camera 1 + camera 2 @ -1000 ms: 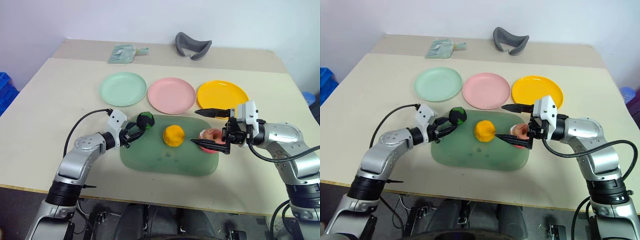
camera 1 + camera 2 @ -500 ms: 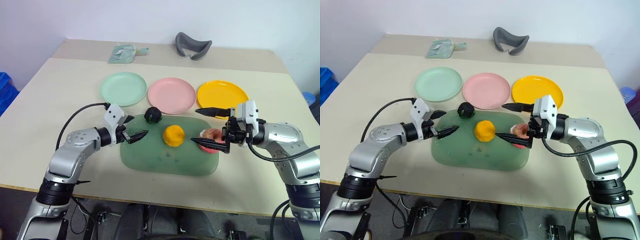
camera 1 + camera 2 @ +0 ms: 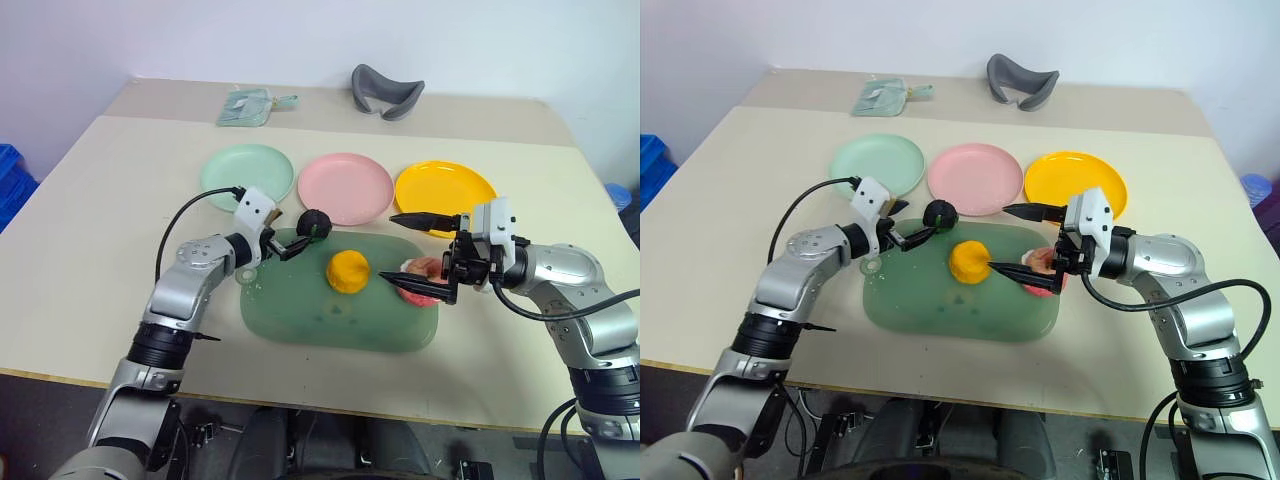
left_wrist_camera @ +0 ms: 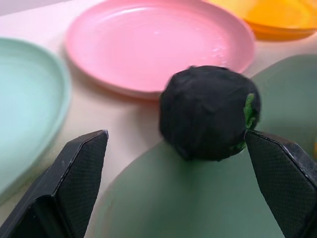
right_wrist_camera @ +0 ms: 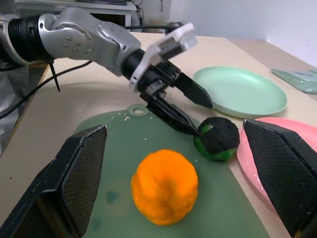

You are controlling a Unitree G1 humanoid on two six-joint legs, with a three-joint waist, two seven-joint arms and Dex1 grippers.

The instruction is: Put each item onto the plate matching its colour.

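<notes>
Translucent green cutting board lies mid-frame on the beige tabletop. At its upper edge sits the dark ball with a green patch, between the spread fingers of the left claw, ungripped. An orange-yellow lump rests centrally; a pink-red apple-like fruit lies beside the right claw, also spread wide. Above, left to right: mint green plate, pink plate, yellow plate.

A wide beige rectangular table stands against a plain white wall, lit evenly from above. A blue plastic crate sits on the floor beside the table, and dark cables lie beneath its near edge.
</notes>
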